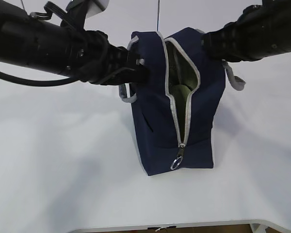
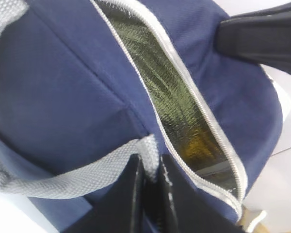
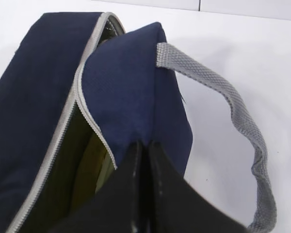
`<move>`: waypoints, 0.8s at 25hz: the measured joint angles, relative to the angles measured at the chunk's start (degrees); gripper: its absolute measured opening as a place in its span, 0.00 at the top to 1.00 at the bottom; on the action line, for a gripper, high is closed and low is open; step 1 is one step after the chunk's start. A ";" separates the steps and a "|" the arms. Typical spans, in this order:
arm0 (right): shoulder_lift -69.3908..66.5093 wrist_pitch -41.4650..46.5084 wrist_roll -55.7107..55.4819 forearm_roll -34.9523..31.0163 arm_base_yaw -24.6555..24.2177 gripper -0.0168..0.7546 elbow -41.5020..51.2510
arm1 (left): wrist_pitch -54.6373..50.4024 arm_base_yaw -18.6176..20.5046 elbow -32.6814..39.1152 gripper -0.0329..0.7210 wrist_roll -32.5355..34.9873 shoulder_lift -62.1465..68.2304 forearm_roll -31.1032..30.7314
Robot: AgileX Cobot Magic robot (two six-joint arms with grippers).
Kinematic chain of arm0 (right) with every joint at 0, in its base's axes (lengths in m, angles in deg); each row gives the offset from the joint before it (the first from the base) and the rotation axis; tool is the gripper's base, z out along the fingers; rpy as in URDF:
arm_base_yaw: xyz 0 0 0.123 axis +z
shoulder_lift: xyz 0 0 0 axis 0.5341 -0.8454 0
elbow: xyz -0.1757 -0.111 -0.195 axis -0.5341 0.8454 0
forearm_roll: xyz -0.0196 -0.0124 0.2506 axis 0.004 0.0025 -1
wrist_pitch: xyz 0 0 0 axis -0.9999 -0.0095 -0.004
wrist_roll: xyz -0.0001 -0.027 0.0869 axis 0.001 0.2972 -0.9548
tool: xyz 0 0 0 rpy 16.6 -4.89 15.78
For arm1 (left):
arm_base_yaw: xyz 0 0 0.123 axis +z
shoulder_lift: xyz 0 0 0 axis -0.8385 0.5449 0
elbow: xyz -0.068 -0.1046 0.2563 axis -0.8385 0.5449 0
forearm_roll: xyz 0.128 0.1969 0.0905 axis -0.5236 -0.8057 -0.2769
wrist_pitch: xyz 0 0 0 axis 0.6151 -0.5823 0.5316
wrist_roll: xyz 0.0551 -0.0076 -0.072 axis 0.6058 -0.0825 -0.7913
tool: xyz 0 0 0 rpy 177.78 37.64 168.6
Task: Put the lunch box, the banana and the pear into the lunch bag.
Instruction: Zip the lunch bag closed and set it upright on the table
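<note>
White tabletop (image 1: 63,170), plain, lit from above. Left gripper (image 2: 153,182) at 9 o'clock of lunch bag (image 1: 155,131), jaws clenched on bag fabric beside grey strap handle (image 2: 63,182). Bag upright at centre, navy, zipper (image 1: 177,111) open, long axis running 12 to 6. Green-yellow shape inside, possibly lunch box lid; contents unclear. Right gripper (image 3: 143,160) at 3 o'clock, clenched on opposite flap. Both arms equally near, spreading mouth.

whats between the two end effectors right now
The lunch bag: the left end effector and right end effector pinch its opposite sides, its open zipper mouth between them, clearest in the exterior view.
</note>
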 joint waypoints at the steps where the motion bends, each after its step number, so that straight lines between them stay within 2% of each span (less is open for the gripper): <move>1: -0.11 -0.25 0.00 0.00 0.00 0.95 0.00 | 0.43 0.00 0.00 0.95 0.58 0.00 0.00; 9: -1.77 -1.82 -0.13 -1.10 0.00 0.95 0.00 | 2.82 0.00 0.00 0.95 4.23 0.05 0.36; 20: -4.70 -6.58 -0.13 -1.34 0.00 0.95 0.00 | 4.48 0.00 0.00 0.95 4.64 0.24 1.03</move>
